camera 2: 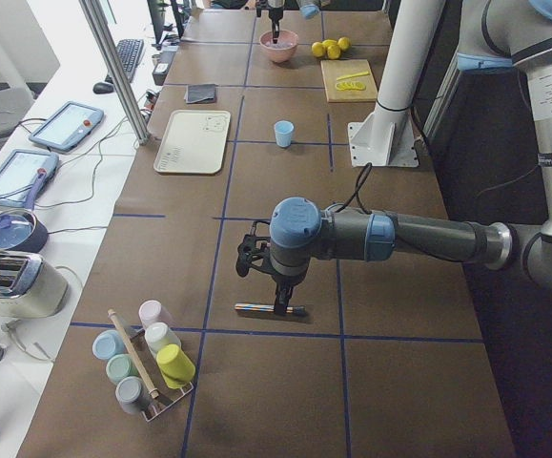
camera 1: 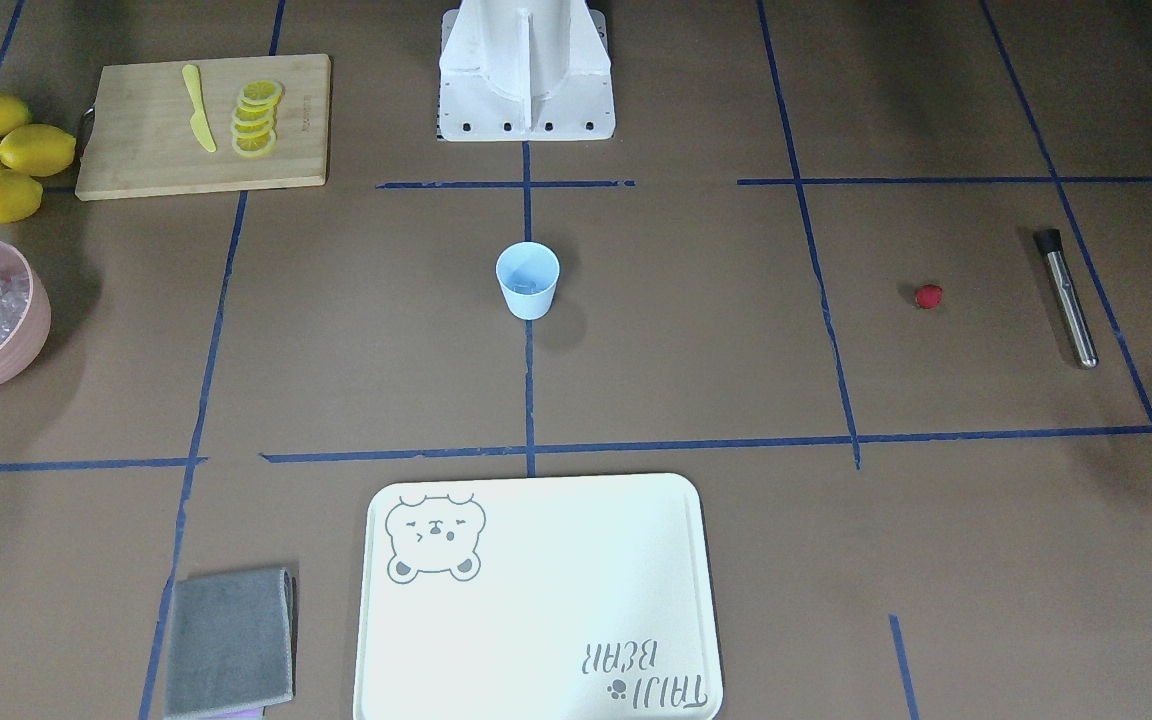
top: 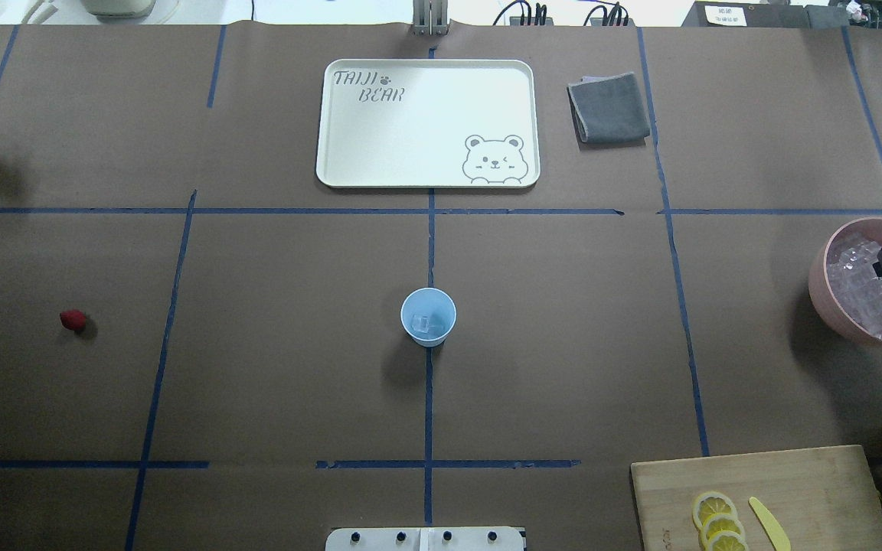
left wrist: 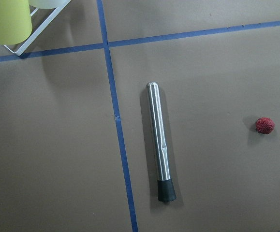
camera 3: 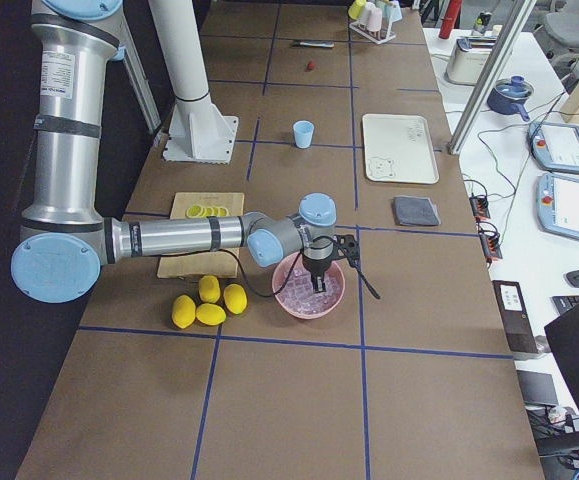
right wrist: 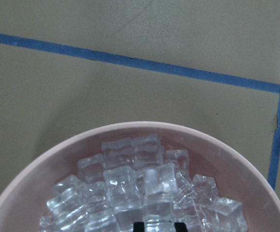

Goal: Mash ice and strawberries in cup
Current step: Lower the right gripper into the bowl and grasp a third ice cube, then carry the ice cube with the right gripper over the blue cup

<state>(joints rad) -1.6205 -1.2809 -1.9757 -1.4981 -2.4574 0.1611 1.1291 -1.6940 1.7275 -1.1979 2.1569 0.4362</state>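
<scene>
The light blue cup (top: 428,316) stands upright at the table's centre with one clear ice cube (top: 424,324) in it. Several more ice cubes (right wrist: 130,188) fill the pink bowl (top: 820,287). My right gripper (right wrist: 159,226) is down in that bowl, its fingertips close together with a cube between them. The red strawberry (left wrist: 264,125) lies alone on the table near a steel muddler (left wrist: 160,153). My left gripper (camera 2: 281,307) hangs high above the muddler. It shows only in the exterior left view, so I cannot tell whether it is open or shut.
A wooden board (camera 1: 201,125) with lemon slices and a yellow knife lies beside several whole lemons (camera 1: 1,155). A cream tray (camera 1: 536,595) and a grey cloth (camera 1: 229,642) lie at the far side. A rack of cups (camera 2: 147,367) stands beyond the muddler.
</scene>
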